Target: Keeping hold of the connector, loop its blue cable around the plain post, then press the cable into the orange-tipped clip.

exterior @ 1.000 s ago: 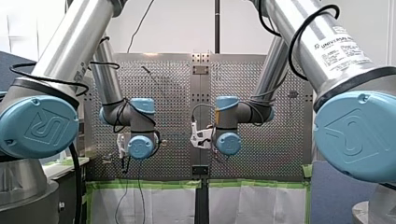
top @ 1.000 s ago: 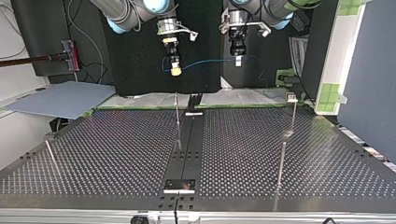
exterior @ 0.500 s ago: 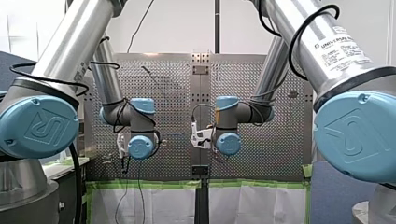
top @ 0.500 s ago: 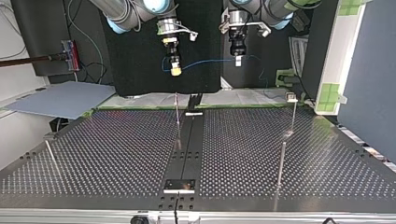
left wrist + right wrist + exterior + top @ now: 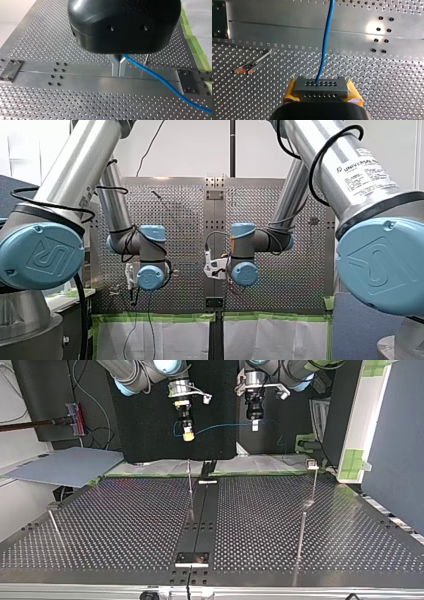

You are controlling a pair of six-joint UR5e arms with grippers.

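Connector (image 5: 320, 87) – clamped between my right gripper's (image 5: 188, 435) yellow pads (image 5: 354, 96), held off the table (image 5: 125, 525) at the top view's left, its lower part hidden by that gripper. Blue cable (image 5: 220, 426) runs rightward to my left gripper (image 5: 255, 424), metal fingers (image 5: 118, 66) pinched onto it – only their tips show.

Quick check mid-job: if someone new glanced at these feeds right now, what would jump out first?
The blue cable stands out first, strung in the air between the two arms in the top view. The grey connector is clamped between the yellow pads of my right pincer, while my left pincer pinches the cable further along. The orange-tipped clip sits untouched on the perforated table, off to one side of the connector.
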